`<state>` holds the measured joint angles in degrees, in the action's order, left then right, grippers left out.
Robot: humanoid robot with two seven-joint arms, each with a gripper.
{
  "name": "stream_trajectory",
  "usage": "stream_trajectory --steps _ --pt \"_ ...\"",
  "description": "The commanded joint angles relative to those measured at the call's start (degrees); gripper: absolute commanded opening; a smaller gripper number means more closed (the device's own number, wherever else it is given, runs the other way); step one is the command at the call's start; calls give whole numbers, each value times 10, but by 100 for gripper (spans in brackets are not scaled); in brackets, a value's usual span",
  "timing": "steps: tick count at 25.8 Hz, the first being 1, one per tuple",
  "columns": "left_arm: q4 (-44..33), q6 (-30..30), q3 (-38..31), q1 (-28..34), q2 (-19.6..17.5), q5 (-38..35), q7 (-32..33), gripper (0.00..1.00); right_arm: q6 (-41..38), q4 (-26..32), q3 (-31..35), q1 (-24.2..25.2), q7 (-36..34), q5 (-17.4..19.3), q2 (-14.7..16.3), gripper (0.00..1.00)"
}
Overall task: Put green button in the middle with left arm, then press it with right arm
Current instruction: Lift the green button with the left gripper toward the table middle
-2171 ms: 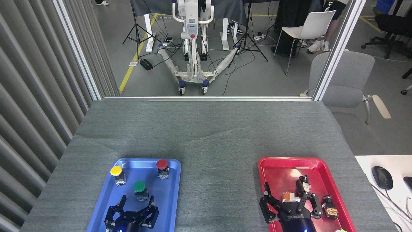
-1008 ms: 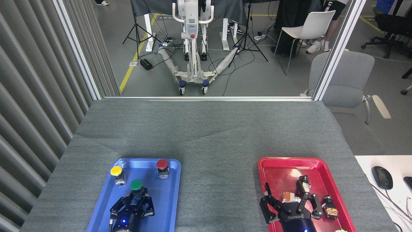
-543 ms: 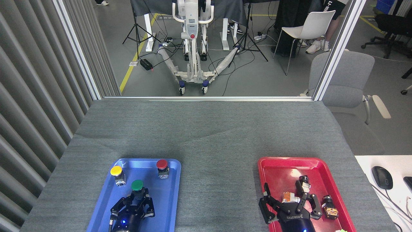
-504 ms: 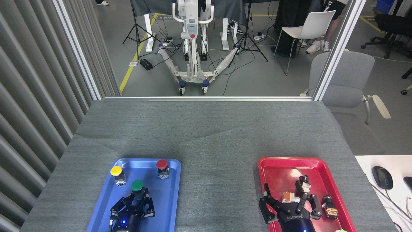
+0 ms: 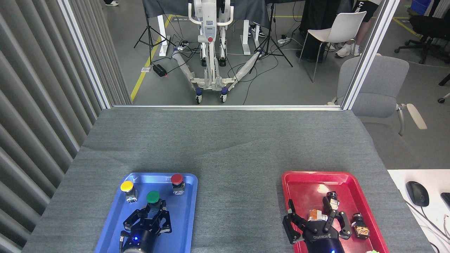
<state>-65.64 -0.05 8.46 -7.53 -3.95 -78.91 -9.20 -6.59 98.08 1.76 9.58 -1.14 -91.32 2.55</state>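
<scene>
Nearest the view, the left gripper [image 5: 153,209] is seen pinched around the body of the green button [image 5: 153,197], whose cap stands just beyond the fingertips — the button is thus held, though it is still over the blue tray [image 5: 116,214] and whether it is lifted clear of the tray floor cannot be told. On the other side, the right gripper [image 5: 316,216] is held with its fingers spread and nothing between them, well above the red tray [image 5: 302,182], where a few small parts are lying.

A little farther, a yellow button [image 5: 127,186] and a red button [image 5: 177,179] are left standing at the far end of the blue tray. Between the two trays, and beyond them, the dark grey table cloth [image 5: 225,154] is bare.

The grasp is judged to be made; the carry to the middle, the release there and the press by the right arm are all left to do.
</scene>
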Motion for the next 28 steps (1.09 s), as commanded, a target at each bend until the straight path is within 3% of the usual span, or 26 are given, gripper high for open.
stream_trajectory --steps 1,5,7,10,13,16,18,21,28 --pt "-94 -68 1 13 -6 0 -17 7 0 0 0 0 0 0 0 99" --pt "-136 -169 33 2 -4 2 -52 5 0 0 0 0 0 0 0 99" --pt "-118 -170 93 -35 -3 -1 -50 2 0 0 0 0 0 0 0 99" --pt "-29 -141 193 -106 7 -3 -49 2 0 -1 0 0 0 0 0 99" --pt "97 -110 270 -168 45 -4 -49 2 0 -1 0 0 0 0 1 99" --pt "209 -92 283 -192 102 -13 -57 5 0 -1 0 0 -1 0 0 99" --pt "265 -80 282 -203 118 -24 -59 5 0 -1 0 0 -1 0 0 99" --pt "287 -51 283 -204 117 -17 -59 5 0 -1 0 0 -1 0 0 99" --pt "314 -46 280 -204 117 -4 -61 8 0 0 0 2 -1 0 0 99"
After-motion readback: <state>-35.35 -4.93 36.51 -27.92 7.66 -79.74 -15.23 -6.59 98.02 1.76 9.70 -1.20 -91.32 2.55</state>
